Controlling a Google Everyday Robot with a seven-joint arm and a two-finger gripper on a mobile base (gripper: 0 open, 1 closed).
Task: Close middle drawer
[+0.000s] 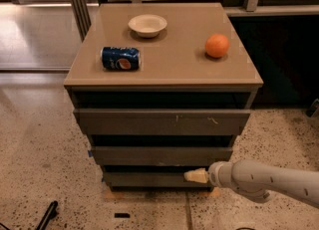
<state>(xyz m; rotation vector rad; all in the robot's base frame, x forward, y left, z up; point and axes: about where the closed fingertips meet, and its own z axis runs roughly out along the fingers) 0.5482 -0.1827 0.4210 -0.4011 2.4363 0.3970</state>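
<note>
The cabinet [164, 72] has three grey-brown drawer fronts. The middle drawer [162, 155] is the mid-width front between the widest top front [162, 122] with pale scratches and the narrowest bottom front [149, 178]. My gripper [196, 175] comes in from the lower right on a pale arm [269, 181]. Its cream tip lies against the bottom front, just below the middle drawer's lower edge.
On the cabinet top lie a blue soda can [120, 58] on its side, a white bowl [147, 25] and an orange [217, 45]. Speckled floor surrounds the cabinet. A dark object [47, 215] lies on the floor at lower left.
</note>
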